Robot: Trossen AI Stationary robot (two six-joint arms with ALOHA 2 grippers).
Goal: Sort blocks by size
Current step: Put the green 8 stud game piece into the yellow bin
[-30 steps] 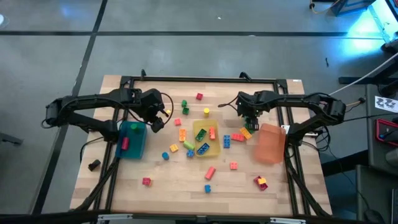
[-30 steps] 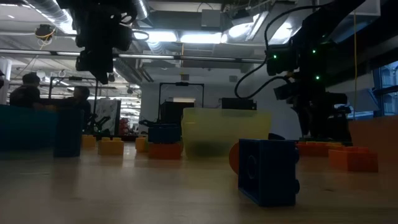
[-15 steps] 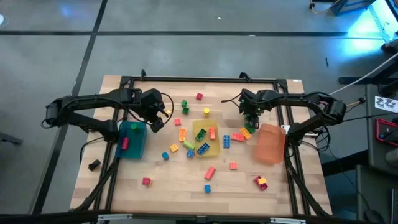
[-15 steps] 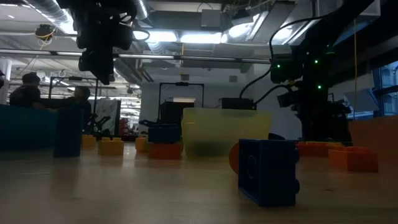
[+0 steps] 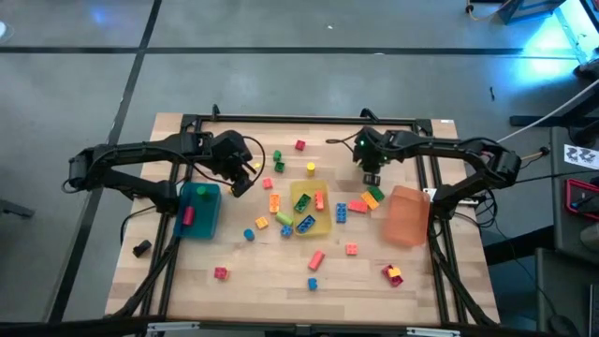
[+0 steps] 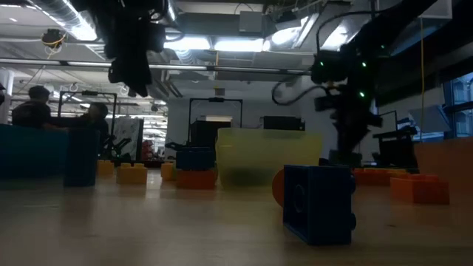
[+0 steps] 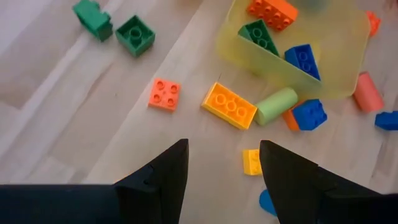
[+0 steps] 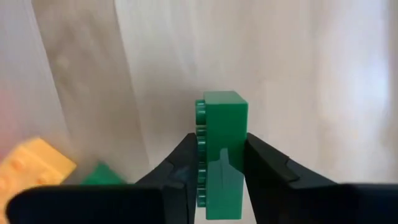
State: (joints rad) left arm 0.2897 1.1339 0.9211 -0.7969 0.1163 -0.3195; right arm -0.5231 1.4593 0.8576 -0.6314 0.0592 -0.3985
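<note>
A green block is held clamped between the two fingers of the right pincer, studs facing sideways, lifted clear of the wooden bench. In the high view the right pincer is seen beyond the yellow bin, toward its orange-bin side, with an orange block and another green block lying on the bench between that pincer and the orange bin. The left pincer is held open with nothing between its fingers, above the bench on the blue-bin side of the yellow bin. Under it are noted an orange bar, a pale green cylinder touching that bar, a small orange square block and two green blocks farther from the bin. Inside the yellow bin, green, blue and orange blocks are seen. The blue bin stands well apart from the yellow bin on the left arm's side and holds a pink piece. Further loose blocks are scattered on the bench on the near side of the yellow bin.
</note>
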